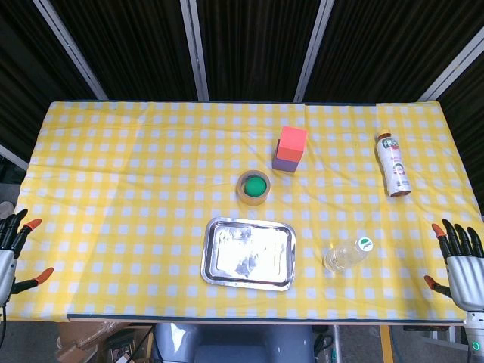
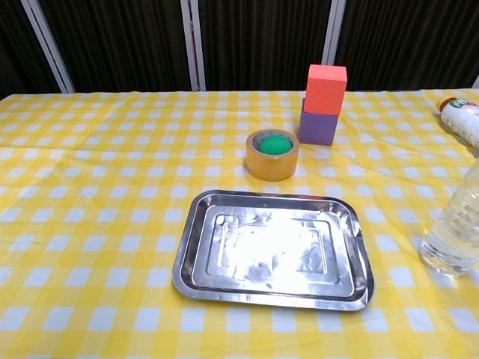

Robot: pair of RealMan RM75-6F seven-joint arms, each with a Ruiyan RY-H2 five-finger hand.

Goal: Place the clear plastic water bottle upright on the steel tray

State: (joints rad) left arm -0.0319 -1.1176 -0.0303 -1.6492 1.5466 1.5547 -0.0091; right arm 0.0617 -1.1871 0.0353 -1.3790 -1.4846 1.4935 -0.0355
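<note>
- Yellow-and-white checked tablecloth (image 1: 136, 174) covers the whole table; dark slatted panels with pale metal uprights run behind it.
- Right hand (image 1: 461, 261) sits at the table's right edge, near corner, fingers spread and pointing up, nothing in it. Seen in head view only.
- Left hand (image 1: 11, 253) at the opposite near edge, partly cut off by the frame; fingers apart, holding nothing. Head view only.
- Clear plastic water bottle (image 1: 348, 255) stands upright on the cloth, green cap on top, inward of the right hand and apart from it. Chest view catches only its lower body at the right border (image 2: 456, 232).
- Steel tray (image 1: 249, 254) lies flat just beyond the bottle from the right hand, toward table centre, not touching the bottle; shiny rim bare, nothing on it (image 2: 273, 250).
- Roll of tape (image 1: 254, 187) with a green ball in its core, behind the tray, well away from both hands.
- Red block (image 1: 293, 142) stacked on a purple block (image 1: 285, 162), farther back, just beside the tape.
- White labelled drink bottle (image 1: 393, 164) lies on its side, far ahead of the right hand near the right edge.
</note>
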